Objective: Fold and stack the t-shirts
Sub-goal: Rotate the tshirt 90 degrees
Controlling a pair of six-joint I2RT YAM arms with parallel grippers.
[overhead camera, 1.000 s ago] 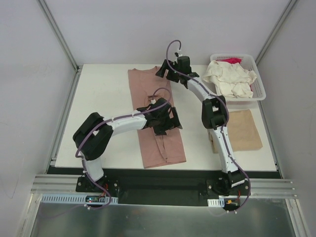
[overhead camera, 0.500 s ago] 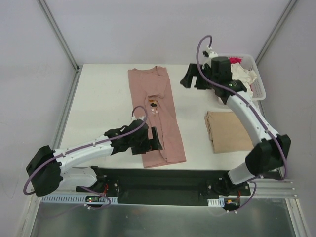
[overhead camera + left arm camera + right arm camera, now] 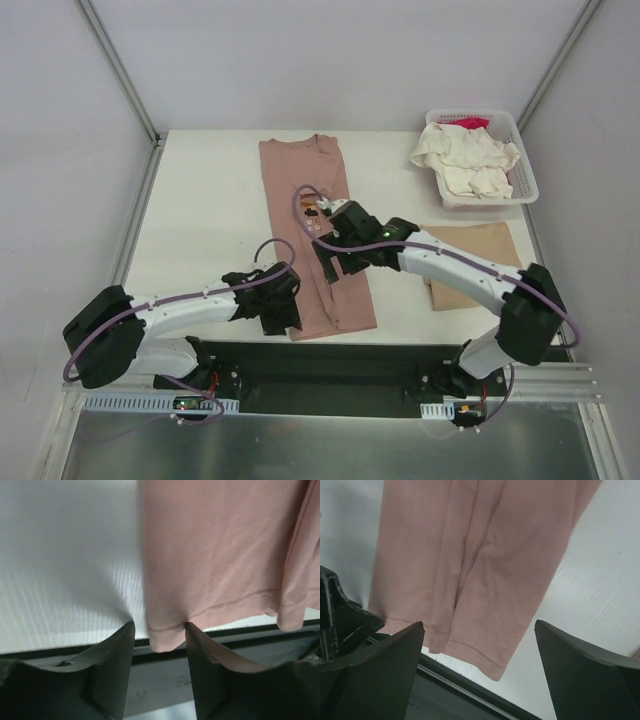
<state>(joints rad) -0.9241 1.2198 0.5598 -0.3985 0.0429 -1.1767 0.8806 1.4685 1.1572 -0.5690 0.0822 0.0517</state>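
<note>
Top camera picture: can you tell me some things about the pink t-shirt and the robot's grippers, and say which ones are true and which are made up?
1. The right gripper is open above the pink t-shirt. True.
2. The pink t-shirt lies in the white basket. False: it lies as a long strip on the table. The basket holds a cream t-shirt and a magenta t-shirt.
3. A hem corner of the pink t-shirt sits between the fingers of the left gripper. True.
4. The tan t-shirt is on the left side of the table. False: it lies folded on the right side, just in front of the basket.
</note>
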